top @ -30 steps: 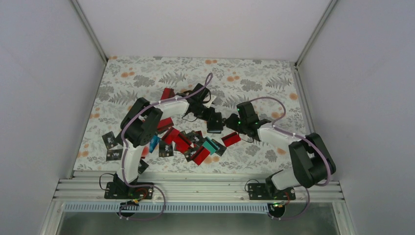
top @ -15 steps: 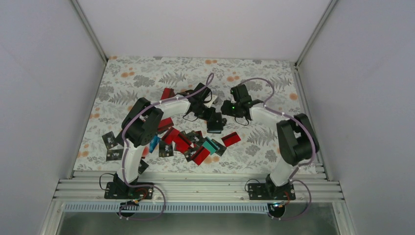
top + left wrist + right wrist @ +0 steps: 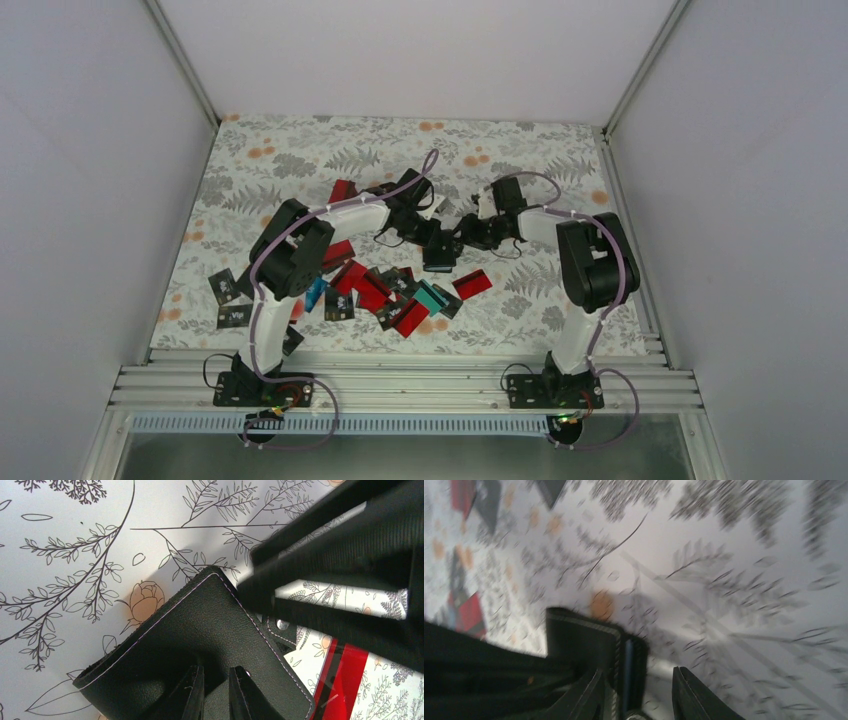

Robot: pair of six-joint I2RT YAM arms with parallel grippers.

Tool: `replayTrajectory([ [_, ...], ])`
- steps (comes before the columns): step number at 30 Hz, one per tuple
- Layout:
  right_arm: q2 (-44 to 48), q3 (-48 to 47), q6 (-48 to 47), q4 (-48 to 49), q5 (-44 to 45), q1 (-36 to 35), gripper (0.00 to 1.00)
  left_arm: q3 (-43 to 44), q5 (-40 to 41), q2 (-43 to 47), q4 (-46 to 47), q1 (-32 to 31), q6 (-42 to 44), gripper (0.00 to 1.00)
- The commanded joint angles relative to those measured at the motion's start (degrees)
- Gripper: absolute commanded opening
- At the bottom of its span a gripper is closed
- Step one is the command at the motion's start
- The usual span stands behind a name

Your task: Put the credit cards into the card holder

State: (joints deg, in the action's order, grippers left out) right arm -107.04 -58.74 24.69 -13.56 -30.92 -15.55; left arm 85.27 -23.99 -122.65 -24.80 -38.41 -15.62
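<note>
My left gripper (image 3: 438,246) (image 3: 216,696) is shut on a fold of the black card holder (image 3: 439,258) (image 3: 200,625), which it holds at mid table. My right gripper (image 3: 468,236) (image 3: 639,695) is partly shut, with the right edge of the card holder (image 3: 579,635) between its fingers (image 3: 691,692). A thin blue strip (image 3: 628,662) shows inside that edge. The right wrist view is blurred. The credit cards (image 3: 390,292), red, black and teal, lie in a heap in front of the holder. One red card (image 3: 345,680) lies just beside it.
Loose cards lie apart from the heap: a red one (image 3: 472,284) to the right, black printed ones (image 3: 225,288) at the near left, and a red one (image 3: 343,190) behind the left arm. White walls close in the flowered table (image 3: 300,160).
My right arm has folded back and swung left. Its gripper has come from the holder's right side up against the holder's edge. The left gripper and holder have stayed still.
</note>
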Motion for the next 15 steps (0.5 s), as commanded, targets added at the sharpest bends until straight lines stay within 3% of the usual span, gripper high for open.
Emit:
replayTrajectory([
  [1,0.2,3.3,-1.7,3.8,-13.7,0.2,0.36,-3.2,7.7,-7.2,-8.5,-0.1,1.0,0.16],
  [7,3.2,5.7,-1.4,4.8,-18.0,0.2,0.36,-3.2,7.8,-7.3,-8.8,-0.1,0.9,0.16],
  [15,8.0,6.8,-2.1,2.5,-16.0,0.2,0.35,-2.9,8.2,-7.3,-9.2,-0.2,0.9,0.16],
])
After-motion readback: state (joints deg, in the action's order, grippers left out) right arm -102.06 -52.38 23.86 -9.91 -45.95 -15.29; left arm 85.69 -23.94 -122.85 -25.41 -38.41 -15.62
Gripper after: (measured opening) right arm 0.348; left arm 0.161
